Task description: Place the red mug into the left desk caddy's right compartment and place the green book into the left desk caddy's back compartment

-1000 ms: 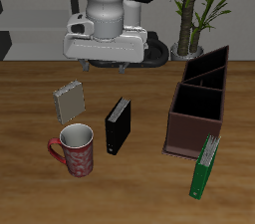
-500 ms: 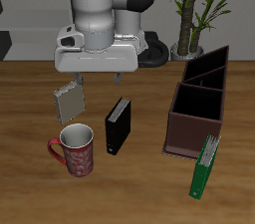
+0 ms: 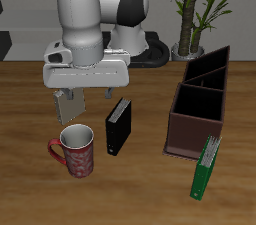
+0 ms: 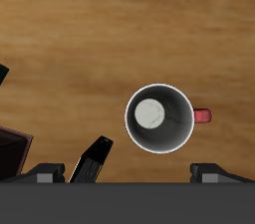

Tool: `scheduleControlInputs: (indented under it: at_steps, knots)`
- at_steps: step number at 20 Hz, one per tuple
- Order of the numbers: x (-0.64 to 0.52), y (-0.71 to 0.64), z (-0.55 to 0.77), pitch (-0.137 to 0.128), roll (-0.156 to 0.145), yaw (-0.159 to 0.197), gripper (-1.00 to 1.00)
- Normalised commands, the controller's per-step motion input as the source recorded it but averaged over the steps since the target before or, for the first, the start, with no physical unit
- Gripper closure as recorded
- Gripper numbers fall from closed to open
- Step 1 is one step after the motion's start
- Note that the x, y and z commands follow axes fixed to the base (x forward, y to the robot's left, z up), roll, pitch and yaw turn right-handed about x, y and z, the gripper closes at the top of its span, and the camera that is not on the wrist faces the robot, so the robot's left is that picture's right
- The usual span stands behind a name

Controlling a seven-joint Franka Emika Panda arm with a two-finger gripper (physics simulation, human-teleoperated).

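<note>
The red mug (image 3: pixel 77 151) stands upright on the table near its front edge; the wrist view shows it from above (image 4: pixel 159 118) with its pale inside and red handle. My gripper (image 3: pixel 85 101) is open and empty, hanging above and just behind the mug. In the wrist view the gripper (image 4: pixel 127 173) has its fingertips wide apart, with the mug beyond them. The dark maroon left desk caddy (image 3: pixel 200 104) stands apart across the table, and its squarish end section (image 3: pixel 195 119) is empty. The thin green book (image 3: pixel 205 166) stands upright just in front of the caddy's near end.
A black book (image 3: pixel 118 126) stands upright between the mug and the caddy, and it also shows in the wrist view (image 4: pixel 92 160). A grey book (image 3: pixel 72 104) is partly hidden behind my fingers. A potted plant (image 3: pixel 188 14) stands at the back.
My arm has swung forward and sideways and has come down. The gripper went from behind the grey book to above and behind the red mug. Nothing on the table has moved.
</note>
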Motion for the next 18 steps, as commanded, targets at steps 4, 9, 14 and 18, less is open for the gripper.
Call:
scheduleControlInputs:
  at_steps: [4, 9, 14, 18]
  knots:
    - [0.18, -0.02, -0.11, -0.051, -0.005, -0.020, -1.00]
    - [0.12, 0.09, -0.16, -0.044, -0.028, -0.038, -1.00]
    - [0.09, 0.08, -0.19, -0.071, -0.019, -0.016, -1.00]
    - [0.02, 0.02, -0.27, -0.105, 0.000, -0.027, -1.00]
